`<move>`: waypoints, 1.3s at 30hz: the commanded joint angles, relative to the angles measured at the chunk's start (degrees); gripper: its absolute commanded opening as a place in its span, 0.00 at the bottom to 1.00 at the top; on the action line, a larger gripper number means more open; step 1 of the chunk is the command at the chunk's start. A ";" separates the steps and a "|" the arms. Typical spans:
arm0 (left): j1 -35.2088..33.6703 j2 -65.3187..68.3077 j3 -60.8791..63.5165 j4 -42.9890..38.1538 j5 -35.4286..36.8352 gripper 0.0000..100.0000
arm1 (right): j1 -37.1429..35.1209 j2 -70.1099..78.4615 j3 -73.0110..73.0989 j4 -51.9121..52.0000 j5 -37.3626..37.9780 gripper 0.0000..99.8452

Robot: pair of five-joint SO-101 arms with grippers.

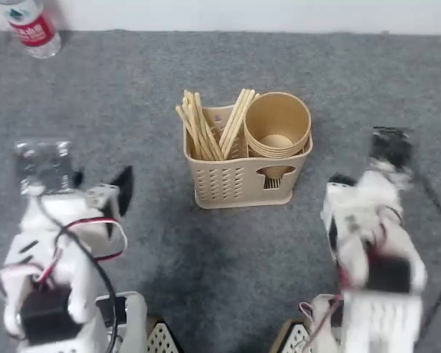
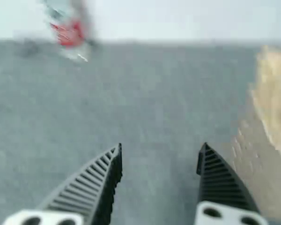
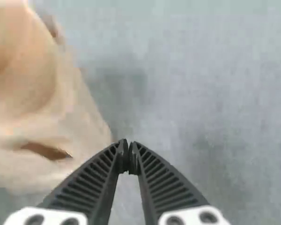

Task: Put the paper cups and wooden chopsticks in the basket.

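1. A bottle [image 1: 31, 26] lies at the far left, well apart from everything else.
2. The left gripper [image 2: 161, 149] is at the near left, its jaws spread with nothing between them. The basket [image 1: 239, 180] lies to its right and farther off.
3. The chopsticks [image 1: 206, 129] stand in the basket's left compartment, long axis upward and fanned out.
4. The paper cups [image 1: 277, 125] sit stacked in the right compartment.
5. The right gripper [image 3: 128, 150] is at the near right, pressed closed on nothing. The basket lies to its left, and this arm is the nearer one.
6. We judge the task complete, with both arms clear of the basket.
7. The surface is a grey mat [image 1: 206, 279], with a pale wall [image 1: 279, 15] at its far edge.
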 commanded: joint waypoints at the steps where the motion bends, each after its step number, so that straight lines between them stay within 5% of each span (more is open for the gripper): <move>1: -3.16 -5.98 1.10 -12.75 1.14 0.27 | -4.44 -13.76 -5.19 -1.71 0.18 0.01; 6: 4.84 -14.95 2.42 -15.12 0.88 0.27 | -15.60 -27.21 -0.97 -4.35 13.63 0.09; 11: 12.84 -28.31 14.02 -10.90 1.14 0.26 | -21.93 -27.47 8.18 -3.74 12.22 0.08; 20: 0.00 -28.31 24.57 -6.24 12.31 0.26 | -14.90 -27.74 14.86 -3.74 -14.51 0.07; 27: -0.26 -28.31 36.35 -0.35 11.34 0.27 | -7.52 -27.74 28.66 -2.86 -8.00 0.07; 34: -0.35 -28.22 42.86 4.84 3.96 0.26 | -4.53 -27.74 34.11 15.08 -3.69 0.07; 39: -3.43 -28.22 43.21 4.40 1.58 0.26 | 2.15 -27.74 34.29 15.87 -0.79 0.07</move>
